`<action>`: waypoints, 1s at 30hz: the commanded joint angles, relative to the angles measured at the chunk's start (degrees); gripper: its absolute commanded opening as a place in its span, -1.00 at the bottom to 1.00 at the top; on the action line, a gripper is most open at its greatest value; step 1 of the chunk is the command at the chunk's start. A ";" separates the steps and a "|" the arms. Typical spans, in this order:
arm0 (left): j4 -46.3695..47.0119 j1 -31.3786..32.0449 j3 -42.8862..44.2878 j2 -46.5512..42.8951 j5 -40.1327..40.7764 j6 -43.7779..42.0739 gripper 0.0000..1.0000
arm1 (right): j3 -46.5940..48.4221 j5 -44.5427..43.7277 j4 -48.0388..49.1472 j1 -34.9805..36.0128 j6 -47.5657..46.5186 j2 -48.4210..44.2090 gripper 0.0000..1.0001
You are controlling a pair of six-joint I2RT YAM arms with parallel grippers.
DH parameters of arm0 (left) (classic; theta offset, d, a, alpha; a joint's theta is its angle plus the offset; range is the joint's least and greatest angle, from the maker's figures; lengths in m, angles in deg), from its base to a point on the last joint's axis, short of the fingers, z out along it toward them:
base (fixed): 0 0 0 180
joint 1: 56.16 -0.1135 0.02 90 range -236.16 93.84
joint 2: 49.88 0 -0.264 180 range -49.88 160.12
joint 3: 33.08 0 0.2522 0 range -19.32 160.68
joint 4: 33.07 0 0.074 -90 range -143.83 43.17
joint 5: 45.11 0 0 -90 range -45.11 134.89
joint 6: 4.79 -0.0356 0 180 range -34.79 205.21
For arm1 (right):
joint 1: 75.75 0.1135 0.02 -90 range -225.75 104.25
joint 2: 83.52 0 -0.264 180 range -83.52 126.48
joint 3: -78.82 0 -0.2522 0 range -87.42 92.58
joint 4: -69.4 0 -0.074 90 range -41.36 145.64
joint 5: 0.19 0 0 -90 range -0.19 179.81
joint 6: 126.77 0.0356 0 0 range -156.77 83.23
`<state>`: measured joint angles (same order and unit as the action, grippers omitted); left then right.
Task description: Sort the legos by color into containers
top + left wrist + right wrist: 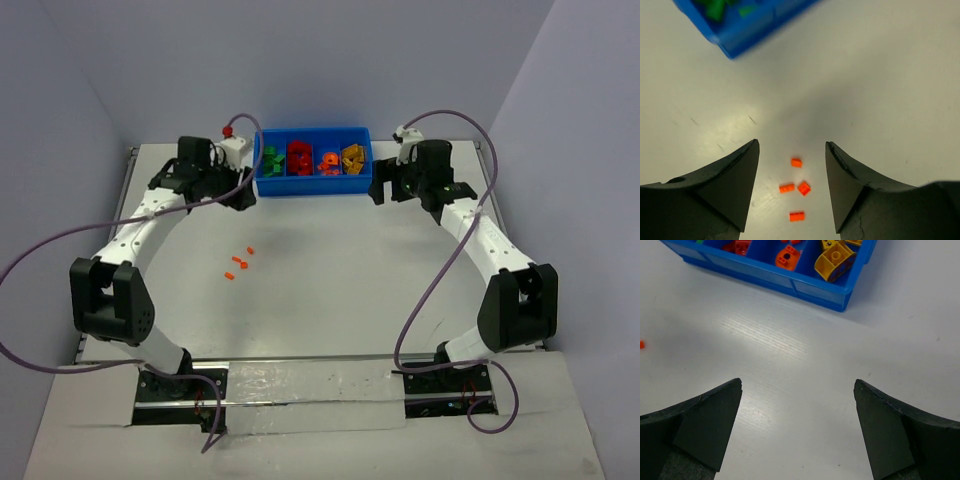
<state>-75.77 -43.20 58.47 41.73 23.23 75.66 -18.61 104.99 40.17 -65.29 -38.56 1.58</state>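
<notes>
Mostly done: sorted legos (299, 158) fill the blue tray (313, 188), yet four orange pieces (803, 188) lie on the worktop (340, 290) near it, while left fingers (792, 142) and right fingers (798, 382) gape empty.

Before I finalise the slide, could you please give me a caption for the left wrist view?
Open jaws of the left gripper frame four orange legos on the table, blue tray beyond.

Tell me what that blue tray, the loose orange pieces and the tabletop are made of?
Blue tray: looks like moulded plastic; uniform bright colour, thin walls, slight sheen. Loose orange legos: apparently hard plastic; saturated colour, crisp edges. Table: smooth white top, perhaps laminate or painted board; soft glare and faint scuffs leave it open.
</notes>
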 commanded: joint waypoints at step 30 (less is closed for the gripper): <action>-0.20 5.56 -7.57 16.27 9.95 -6.98 0.02 | 1.85 0.12 -1.93 0.85 -1.28 0.33 1.00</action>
<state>-78.55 -38.12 49.59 56.79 32.54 70.30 -18.54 105.52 37.90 -64.48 -39.25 2.04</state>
